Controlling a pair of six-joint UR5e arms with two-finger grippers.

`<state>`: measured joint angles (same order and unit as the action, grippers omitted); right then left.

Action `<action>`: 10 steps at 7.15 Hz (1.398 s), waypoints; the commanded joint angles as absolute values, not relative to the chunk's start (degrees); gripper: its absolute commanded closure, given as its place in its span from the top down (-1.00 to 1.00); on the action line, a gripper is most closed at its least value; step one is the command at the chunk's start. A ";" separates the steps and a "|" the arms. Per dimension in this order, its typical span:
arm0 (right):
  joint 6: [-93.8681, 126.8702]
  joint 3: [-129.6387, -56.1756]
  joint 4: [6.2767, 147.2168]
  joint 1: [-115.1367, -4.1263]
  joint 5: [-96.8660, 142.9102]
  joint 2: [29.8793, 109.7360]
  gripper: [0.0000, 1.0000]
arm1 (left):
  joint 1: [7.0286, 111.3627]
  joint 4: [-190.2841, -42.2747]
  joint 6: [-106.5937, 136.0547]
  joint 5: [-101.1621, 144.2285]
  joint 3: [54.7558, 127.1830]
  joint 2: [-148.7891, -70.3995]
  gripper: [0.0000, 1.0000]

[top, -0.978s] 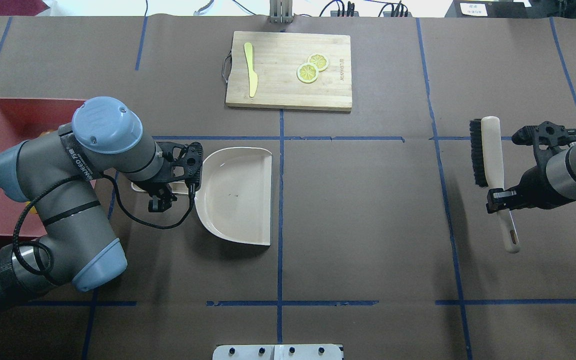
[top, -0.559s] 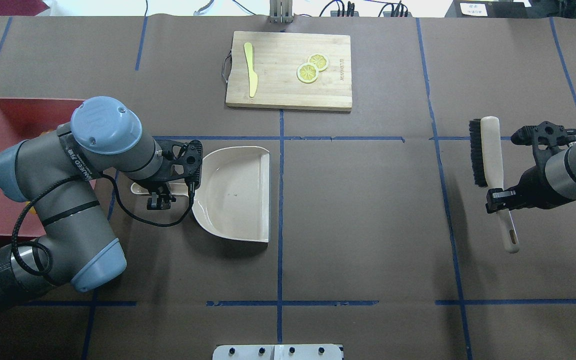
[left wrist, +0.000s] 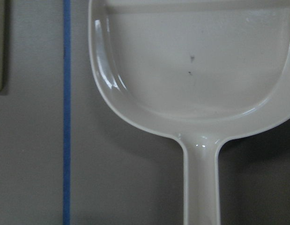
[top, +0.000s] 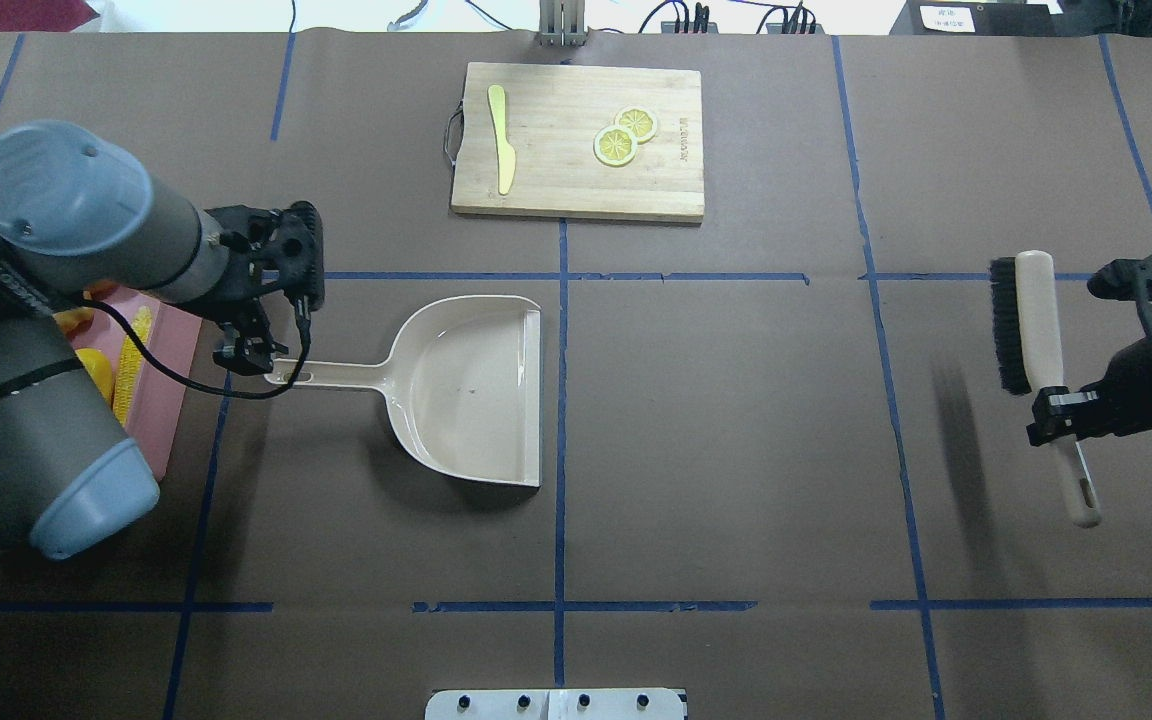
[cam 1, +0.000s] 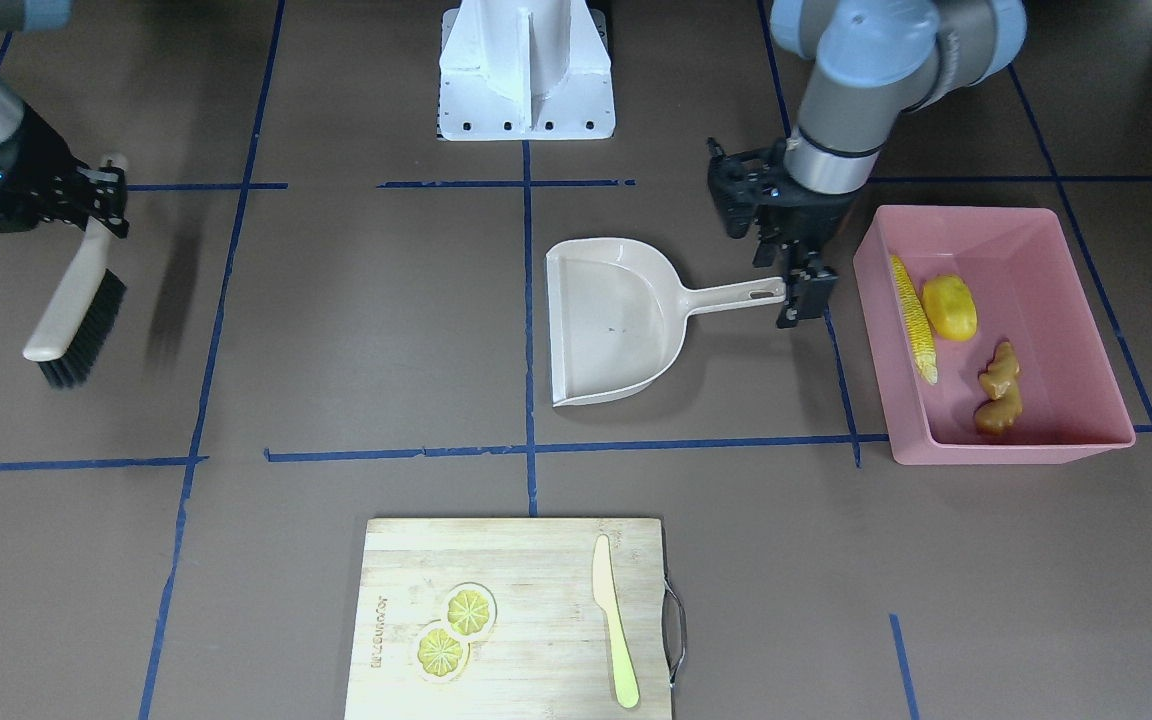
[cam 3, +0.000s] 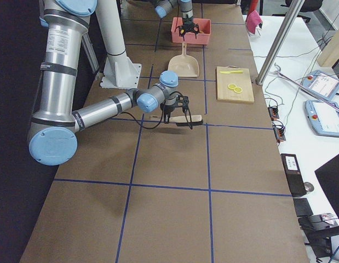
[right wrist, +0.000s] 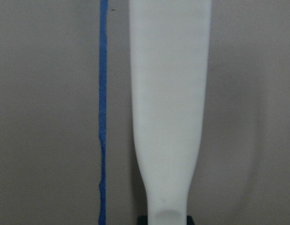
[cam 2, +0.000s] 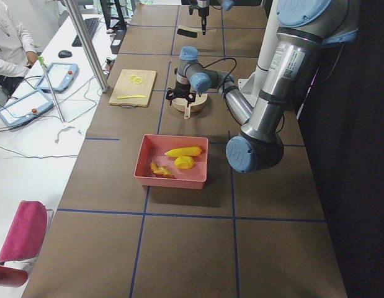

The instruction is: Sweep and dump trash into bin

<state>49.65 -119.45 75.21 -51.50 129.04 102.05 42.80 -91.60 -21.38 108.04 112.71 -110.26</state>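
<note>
All three pieces of trash lie inside the bin (cam 1: 1011, 452) at the right of the front-facing view. The corn cob (cam 1: 913, 315) runs along its left wall, the potato-like lump (cam 1: 949, 307) is just beside it, and the ginger root (cam 1: 999, 390) sits nearer the lower rim. Dumping looks done.

The dustpan (cam 1: 616, 320) rests flat and empty on the counter (cam 1: 336, 350) at centre frame, its handle pointing toward the bin. The left gripper (cam 1: 804, 290) hangs above the very tip of that handle; it is open and free of it.

At far left, the right gripper (cam 1: 101, 205) is clenched on the brush (cam 1: 76, 310), which is held off the counter, judging by its offset shadow.

What likely remains is putting the brush away: lowering and releasing it.
</note>
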 commanded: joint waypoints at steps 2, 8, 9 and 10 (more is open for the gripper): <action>35.63 -117.09 76.02 -57.38 133.15 110.82 -0.95 | 51.40 -87.54 -16.08 108.37 114.35 -105.57 0.88; 31.82 -105.56 76.20 -57.66 134.74 103.72 -0.92 | 53.18 -85.78 -15.47 109.34 114.08 -104.94 0.91; 31.82 -104.25 75.85 -57.74 134.82 103.28 -0.92 | 53.17 -85.78 -15.21 109.34 114.17 -105.03 0.92; 31.73 -102.67 75.50 -57.66 134.74 102.58 -0.85 | 53.17 -85.96 -15.29 109.34 114.00 -104.77 0.92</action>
<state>31.79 -104.46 75.84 -57.70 134.75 103.46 53.20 -85.82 -15.33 109.32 114.09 -104.90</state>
